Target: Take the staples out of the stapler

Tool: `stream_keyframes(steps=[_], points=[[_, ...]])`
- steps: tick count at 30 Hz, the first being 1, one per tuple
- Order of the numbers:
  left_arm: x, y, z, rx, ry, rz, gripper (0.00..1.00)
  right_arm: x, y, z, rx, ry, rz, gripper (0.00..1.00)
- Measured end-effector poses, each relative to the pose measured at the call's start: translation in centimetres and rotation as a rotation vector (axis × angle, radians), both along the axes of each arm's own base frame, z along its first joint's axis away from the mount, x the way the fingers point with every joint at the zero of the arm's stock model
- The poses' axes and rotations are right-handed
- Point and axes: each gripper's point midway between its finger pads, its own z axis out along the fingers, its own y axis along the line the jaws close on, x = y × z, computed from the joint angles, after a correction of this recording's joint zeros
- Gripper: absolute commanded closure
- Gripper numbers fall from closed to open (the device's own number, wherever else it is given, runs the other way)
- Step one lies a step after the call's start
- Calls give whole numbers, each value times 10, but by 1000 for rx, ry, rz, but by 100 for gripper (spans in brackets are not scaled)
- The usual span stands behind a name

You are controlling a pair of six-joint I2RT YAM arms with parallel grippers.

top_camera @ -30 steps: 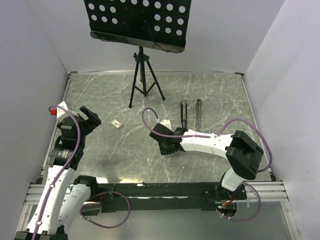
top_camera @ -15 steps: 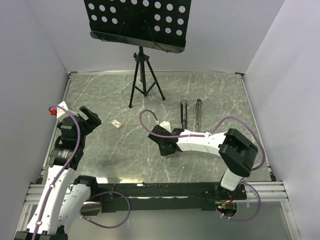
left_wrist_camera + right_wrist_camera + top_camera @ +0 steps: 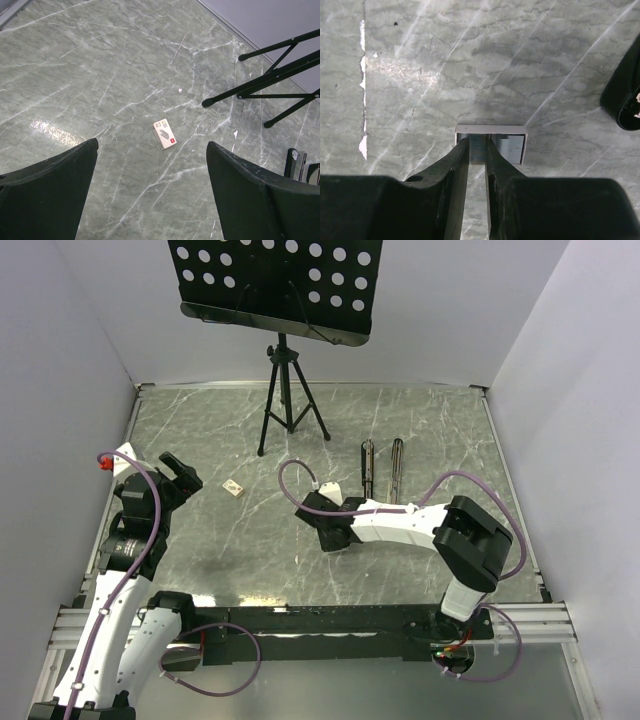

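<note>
The stapler (image 3: 382,466) lies opened out as two narrow dark bars right of the table's middle; its end shows at the right edge of the left wrist view (image 3: 295,163). My right gripper (image 3: 328,534) is low over the table, left of and nearer than the stapler. In the right wrist view it (image 3: 477,145) is slightly open over a silvery strip of staples (image 3: 477,153) inside a small open white tray (image 3: 490,129). A second silvery strip (image 3: 509,149) lies in the tray beside it. My left gripper (image 3: 180,476) is open and empty at the left, also in its own view (image 3: 151,144).
A small whitish box with a red mark (image 3: 235,486) lies on the marble between the grippers, also in the left wrist view (image 3: 164,134). A black tripod (image 3: 290,410) with a perforated music-stand plate stands at the back. White walls enclose the table (image 3: 430,420).
My right arm's elbow and gripper have shifted slightly left. The left arm, the stapler and the small box have not moved.
</note>
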Motion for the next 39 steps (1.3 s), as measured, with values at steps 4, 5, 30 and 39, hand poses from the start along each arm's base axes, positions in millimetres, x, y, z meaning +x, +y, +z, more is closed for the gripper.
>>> stream_keyframes(steps=[4,5,30,39], points=[[0,0,0,0,0,0,6,0,0,-1,-2,2,-5,73],[0,0,0,0,0,0,6,0,0,-1,-2,1,-8,72],[0,0,0,0,0,0,6,1,-14,11,-54,-17,-32,59],[0,0,0,0,0,0,6,1,-13,11,-53,-16,-25,58]])
